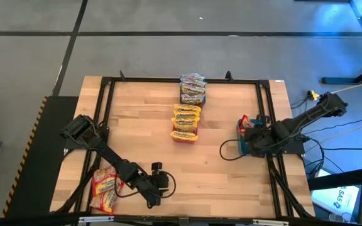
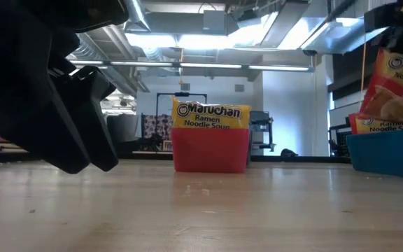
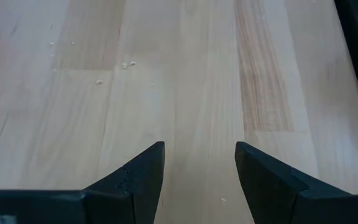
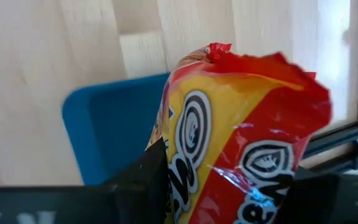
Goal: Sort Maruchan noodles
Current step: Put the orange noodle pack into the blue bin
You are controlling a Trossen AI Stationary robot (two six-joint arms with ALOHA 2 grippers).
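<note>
Red/yellow noodle pkt (image 4: 241, 143) pinched in right gripper (image 4: 229, 186) just above teal bin (image 4: 110, 130) at table's right edge; step = drop-off, next: release; left gripper (image 3: 199, 180) half open, empty, near front.

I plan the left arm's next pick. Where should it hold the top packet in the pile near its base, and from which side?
Probably from straight above, jaws across the short width of the top packet: it lies flat on the pile. The left gripper is open and empty.
</note>
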